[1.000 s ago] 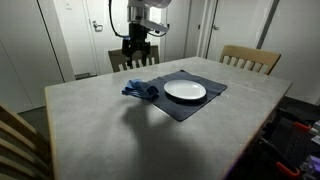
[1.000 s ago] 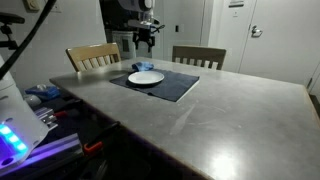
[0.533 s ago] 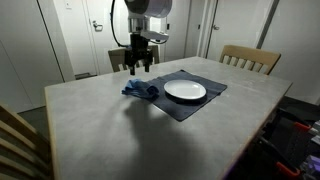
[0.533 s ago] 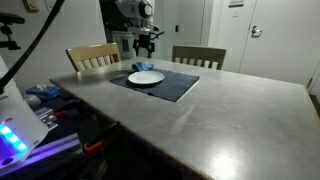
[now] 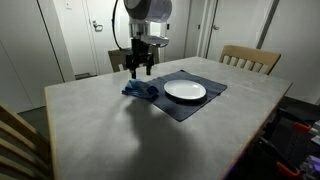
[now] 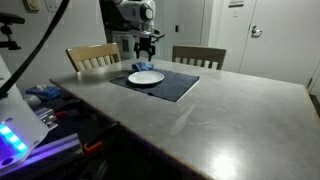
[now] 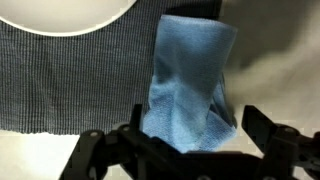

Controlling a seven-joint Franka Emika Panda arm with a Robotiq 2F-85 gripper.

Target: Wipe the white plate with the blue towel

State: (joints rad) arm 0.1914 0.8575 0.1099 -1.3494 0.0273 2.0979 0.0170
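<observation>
A: Status?
B: We're on the reach. Gripper (image 5: 140, 71) is spread wide and empty, above the blue towel (image 7: 190, 90). The towel's at the mat (image 5: 196, 106) edge, beside the white plate (image 5: 185, 91).
A: Next?
B: We descend and pinch a fold.

Nothing readable anywhere, folks. There's a small white sign (image 6: 236, 3) at the upper right edge of an exterior view, but its print is too small to make out.
</observation>
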